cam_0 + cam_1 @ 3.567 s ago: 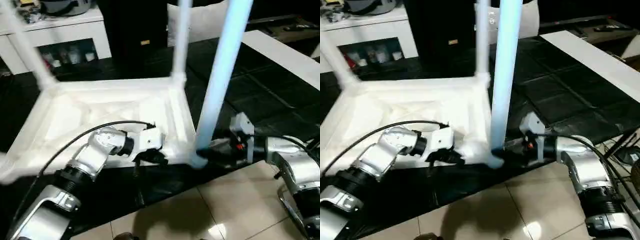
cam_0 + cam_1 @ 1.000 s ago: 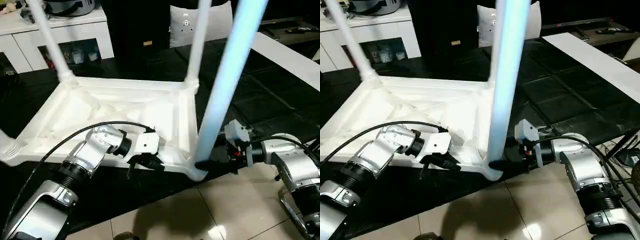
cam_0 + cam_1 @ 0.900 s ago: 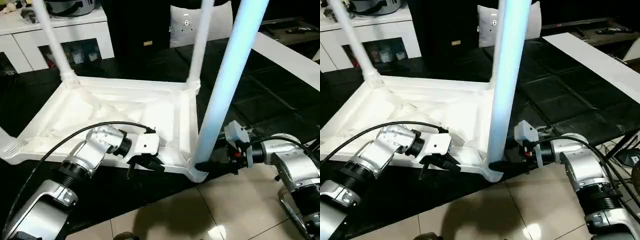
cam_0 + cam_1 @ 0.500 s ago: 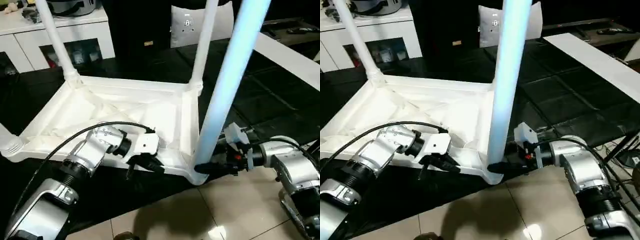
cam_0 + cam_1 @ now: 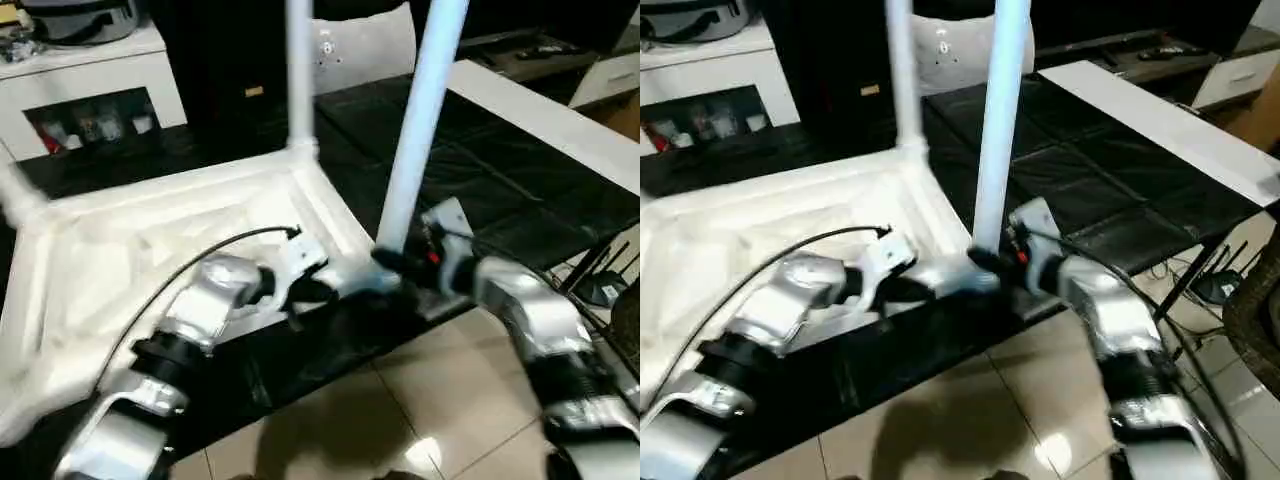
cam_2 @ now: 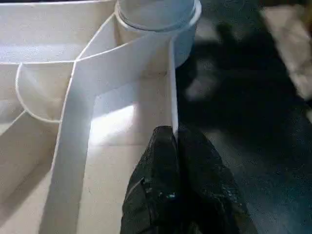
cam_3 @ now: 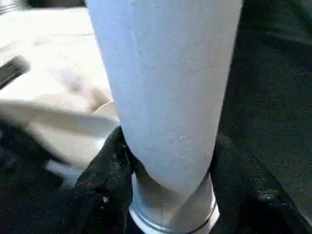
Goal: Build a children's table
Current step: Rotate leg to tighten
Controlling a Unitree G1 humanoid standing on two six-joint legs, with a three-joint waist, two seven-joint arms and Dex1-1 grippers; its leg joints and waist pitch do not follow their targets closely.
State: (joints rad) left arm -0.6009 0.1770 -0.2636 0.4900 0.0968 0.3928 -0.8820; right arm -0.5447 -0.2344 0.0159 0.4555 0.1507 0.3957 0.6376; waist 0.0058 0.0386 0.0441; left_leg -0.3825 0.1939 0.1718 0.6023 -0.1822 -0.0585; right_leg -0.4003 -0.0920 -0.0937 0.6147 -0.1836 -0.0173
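Note:
The children's table lies upside down, its white ribbed top [image 5: 120, 260] on a black mat. One leg [image 5: 298, 70] stands in the far corner socket. A nearer leg [image 5: 425, 110] stands in the near right corner socket [image 6: 156, 19]. My right gripper [image 5: 385, 262] is shut on the base of this near leg, with a black finger [image 7: 109, 165] on each side of it. My left gripper [image 5: 325, 292] is shut on the thin rim wall [image 6: 171, 87] of the top, just beside that socket. A blurred third leg [image 5: 20, 200] shows at the left corner.
A white cabinet [image 5: 90, 90] with dark glass doors stands at the back left. A long white board [image 5: 540, 110] lies on the black mat [image 5: 500, 170] to the right. Beige floor tiles [image 5: 400, 400] lie in front, and cables [image 5: 600, 285] at the far right.
The whole picture has swung and blurred, so the camera moved. My right gripper's fingers have closed in on the near leg's base. The left gripper keeps its hold on the rim.

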